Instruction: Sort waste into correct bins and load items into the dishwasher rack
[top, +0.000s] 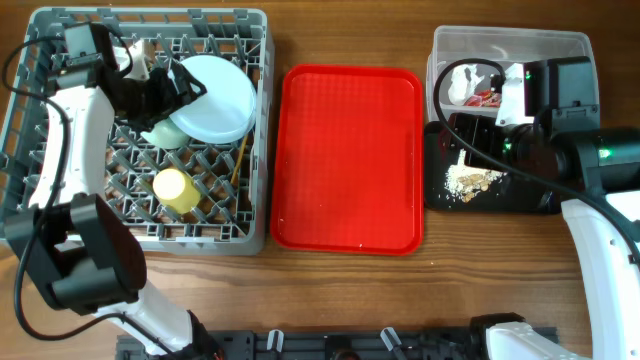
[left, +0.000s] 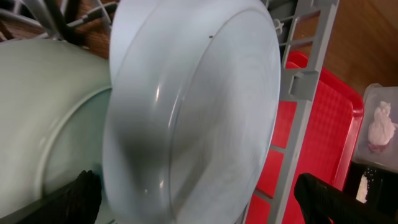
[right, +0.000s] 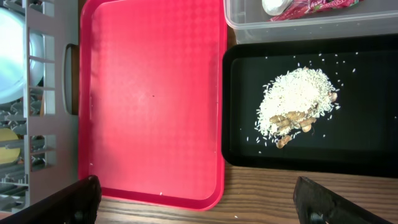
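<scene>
Plate (top: 212, 97): leaning in rack (top: 200, 238), far-right part.
Left claw (left: 202, 196): apart, flanking plate.
Right claw (right: 199, 196): apart, over black tray (right: 249, 124).

furniture: brown wooden table (top: 500, 290) | surface: plank grain with darker streaks, matte | light: even, soft, only faint shadows

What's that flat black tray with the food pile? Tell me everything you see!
The shallow black rectangular tray looks like shiny plastic with a low raised rim. It lies flat on the wooden table, close beside the red serving tray and next to the clear plastic tub. A heap of pale grains and brown bits sits in it, with loose grains scattered around.
</scene>
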